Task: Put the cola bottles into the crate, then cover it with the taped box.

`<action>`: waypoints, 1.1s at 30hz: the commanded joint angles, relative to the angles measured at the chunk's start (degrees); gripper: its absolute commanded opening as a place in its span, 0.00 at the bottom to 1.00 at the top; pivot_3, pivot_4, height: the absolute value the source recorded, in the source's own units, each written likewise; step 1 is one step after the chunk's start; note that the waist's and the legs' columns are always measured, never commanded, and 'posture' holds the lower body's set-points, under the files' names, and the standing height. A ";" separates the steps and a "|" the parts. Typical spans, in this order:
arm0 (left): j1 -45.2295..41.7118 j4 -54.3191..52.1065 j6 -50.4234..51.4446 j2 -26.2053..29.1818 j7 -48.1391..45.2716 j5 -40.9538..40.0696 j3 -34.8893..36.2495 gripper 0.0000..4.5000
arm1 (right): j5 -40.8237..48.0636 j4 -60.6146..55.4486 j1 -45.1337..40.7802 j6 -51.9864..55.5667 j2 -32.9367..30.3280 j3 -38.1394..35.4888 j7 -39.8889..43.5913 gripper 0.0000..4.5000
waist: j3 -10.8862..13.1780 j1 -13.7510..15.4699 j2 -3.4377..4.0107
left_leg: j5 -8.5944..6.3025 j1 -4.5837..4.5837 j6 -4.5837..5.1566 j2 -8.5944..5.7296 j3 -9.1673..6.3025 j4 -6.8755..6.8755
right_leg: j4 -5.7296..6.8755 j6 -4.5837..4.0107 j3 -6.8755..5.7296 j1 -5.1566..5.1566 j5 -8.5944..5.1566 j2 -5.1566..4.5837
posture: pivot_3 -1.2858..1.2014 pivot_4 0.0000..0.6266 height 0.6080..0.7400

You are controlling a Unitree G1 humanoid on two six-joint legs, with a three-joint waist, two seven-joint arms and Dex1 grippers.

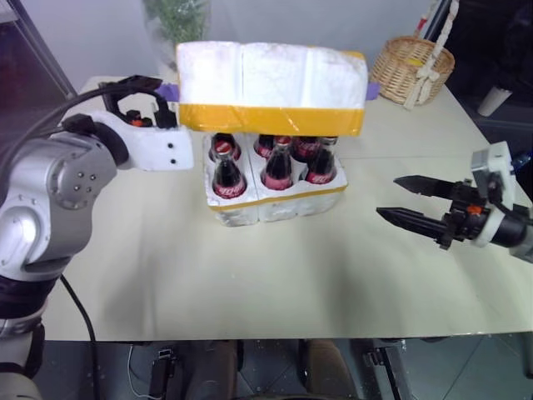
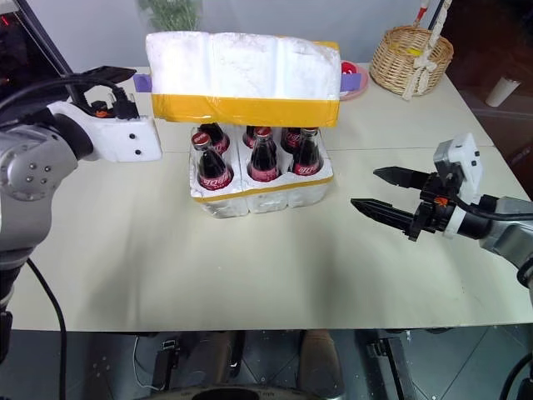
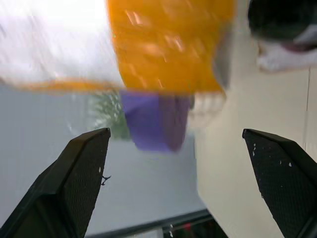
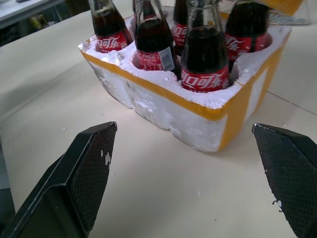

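Note:
Several cola bottles [image 1: 227, 175] with red labels stand in the wells of the crate [image 1: 275, 204], a low white foam tray with a yellow band. The taped box [image 1: 271, 87], white foam with a broad yellow band, is over the bottles, and some of their red caps show. My left gripper [image 1: 166, 102] is open at the box's left end, with nothing between its fingers [image 3: 84, 163]. My right gripper [image 1: 387, 197] hangs open over the table to the right of the crate, pointing at it. The crate [image 4: 218, 116] lies beyond its fingertips.
A wicker basket [image 1: 412, 67] stands at the back right, with a white cup [image 1: 495, 100] further right. Purple tabs stick out from the box's ends, and a plant [image 1: 176, 21] stands at the back. The table [image 1: 250, 283] extends toward its front edge.

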 commanded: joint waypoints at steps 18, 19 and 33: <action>-6.40 11.46 -7.26 -1.83 5.04 1.13 -1.12 1.00 | -0.42 0.66 -1.28 -2.16 0.27 -0.46 -0.27 1.00 | 0.00 0.15 0.00 | 0.00 0.00 0.00 -0.01 -0.01 0.01 | 0.00 0.00 0.00 0.01 0.00 0.00 | 0.52 0.24 0.98; -6.93 12.33 -7.81 -2.11 5.29 1.25 -1.48 1.00 | -0.43 0.47 -1.04 -2.26 0.31 -0.57 -0.39 1.00 | 0.00 0.14 0.00 | 0.00 0.00 0.00 -0.01 -0.01 0.01 | 0.00 0.00 0.00 0.02 0.00 -0.01 | 0.52 0.24 0.98; -12.47 21.47 -16.24 -3.48 6.72 0.89 -3.76 0.57 | 0.94 -2.29 2.42 -1.81 1.26 -3.67 -2.96 1.00 | 0.00 0.03 0.00 | 0.00 0.00 0.00 -0.01 -0.01 0.00 | 0.03 0.00 0.00 0.00 0.00 0.00 | 0.52 0.24 0.98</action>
